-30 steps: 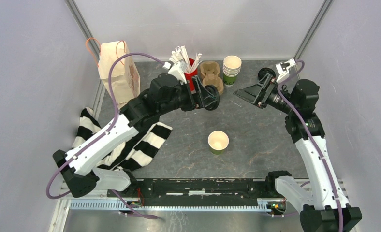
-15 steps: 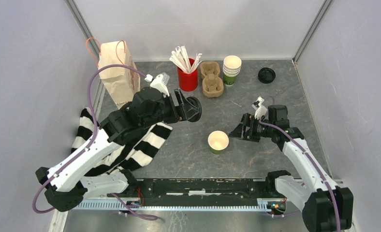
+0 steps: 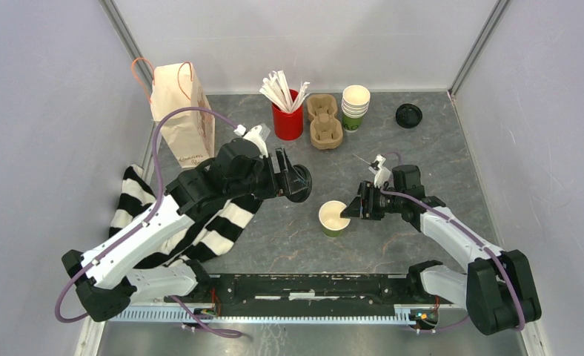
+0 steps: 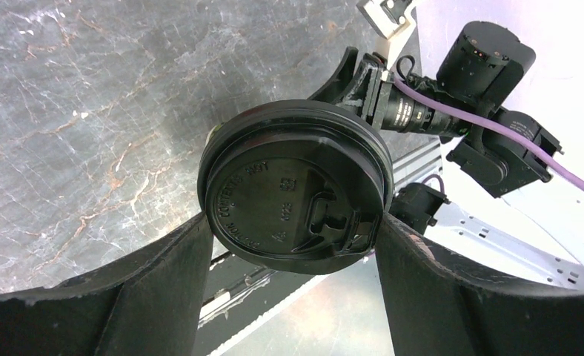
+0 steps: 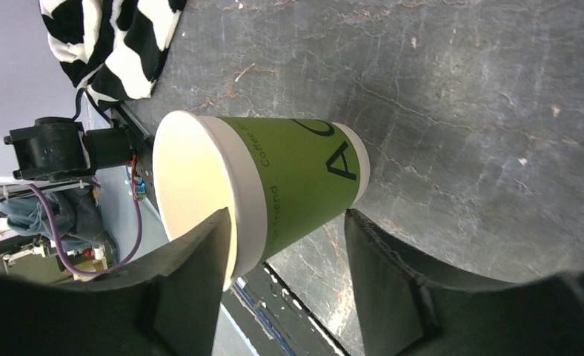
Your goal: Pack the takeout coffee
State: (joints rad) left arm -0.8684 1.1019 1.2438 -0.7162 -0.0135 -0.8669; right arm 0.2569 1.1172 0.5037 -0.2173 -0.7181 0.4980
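While the green cup (image 3: 334, 219) is standing upright on the table (image 3: 407, 170), between its middle and near edge, long axis vertical and open mouth pointing up, the right gripper (image 5: 287, 216) is straddling its rim, one finger inside and one outside. I can't tell if it's squeezing. Slightly farther back, the left gripper (image 4: 295, 222) is pinching a black lid (image 4: 296, 189) on edge, midair. A cup stack (image 3: 355, 106) and spare lid (image 3: 408, 115) are sitting along the far edge.

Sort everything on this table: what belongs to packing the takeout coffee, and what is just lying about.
Job in hand: open green cup; black lid held aloft; paper bag, probably for packing.
Lying about: stacked cups; spare lid; red pot of wrapped sticks; cardboard carrier; striped cloth.
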